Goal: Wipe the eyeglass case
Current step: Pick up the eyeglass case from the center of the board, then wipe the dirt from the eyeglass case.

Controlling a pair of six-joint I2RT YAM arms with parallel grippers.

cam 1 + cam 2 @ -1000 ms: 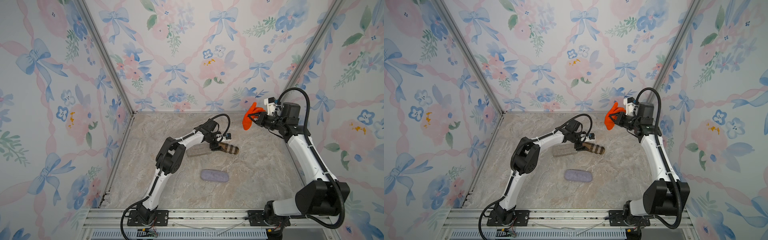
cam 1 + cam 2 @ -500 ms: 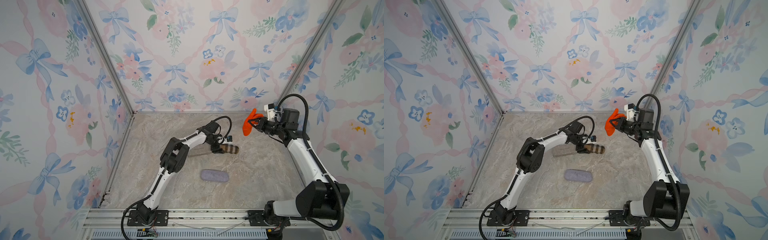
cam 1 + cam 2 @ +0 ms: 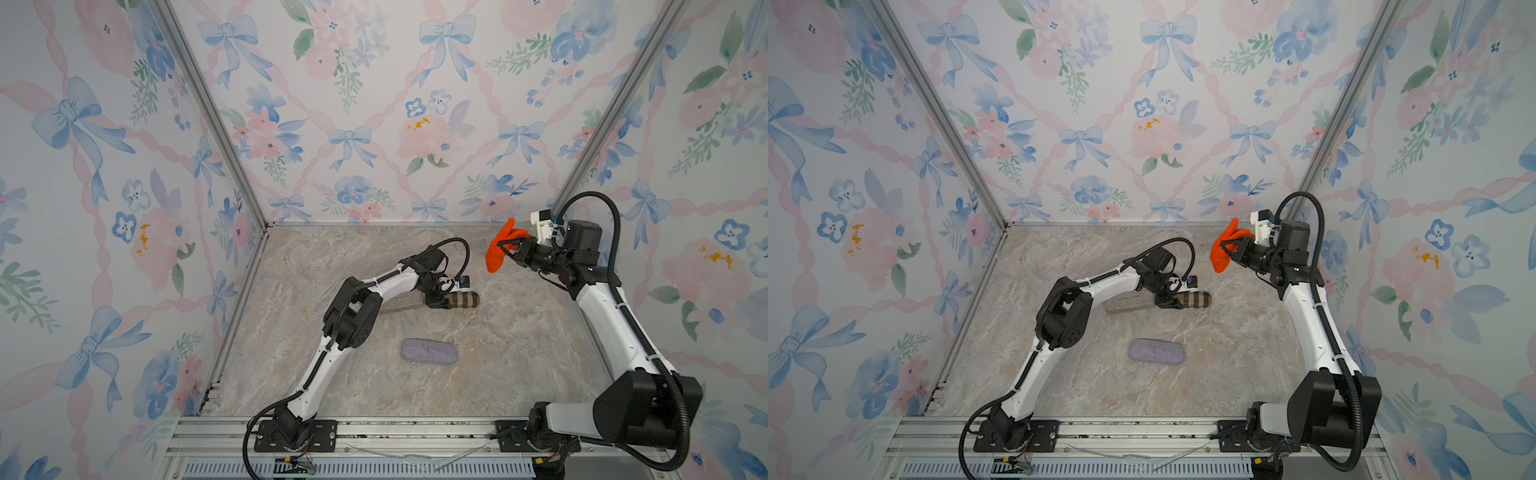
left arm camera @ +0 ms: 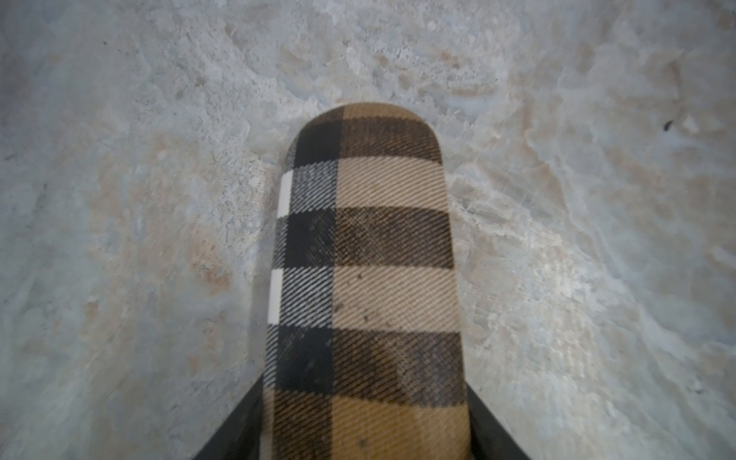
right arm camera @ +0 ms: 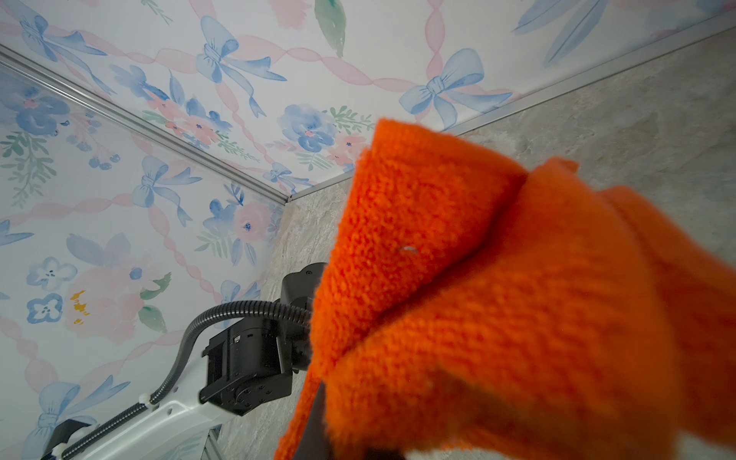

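A brown plaid eyeglass case [image 3: 464,300] [image 3: 1197,299] lies on the marble table, past its middle. My left gripper [image 3: 439,301] [image 3: 1169,302] is shut on one end of it. The left wrist view shows the case [image 4: 366,247] running out from between the two dark fingers [image 4: 243,430], one pressed to each side. My right gripper [image 3: 506,247] [image 3: 1228,248] hangs in the air near the back right corner, shut on a bunched orange cloth [image 3: 495,255] [image 3: 1220,258] [image 5: 498,298]. Cloth and case are well apart.
A lavender-grey oval case [image 3: 429,351] [image 3: 1156,351] lies nearer the table's front. A flat grey-brown oblong thing [image 3: 400,303] [image 3: 1126,304] lies under my left forearm, next to the plaid case. Floral walls close in three sides, and a metal rail [image 3: 374,432] runs along the front.
My left gripper's jaws have closed onto the plaid case. The right gripper has sunk a little with the orange cloth still in it.
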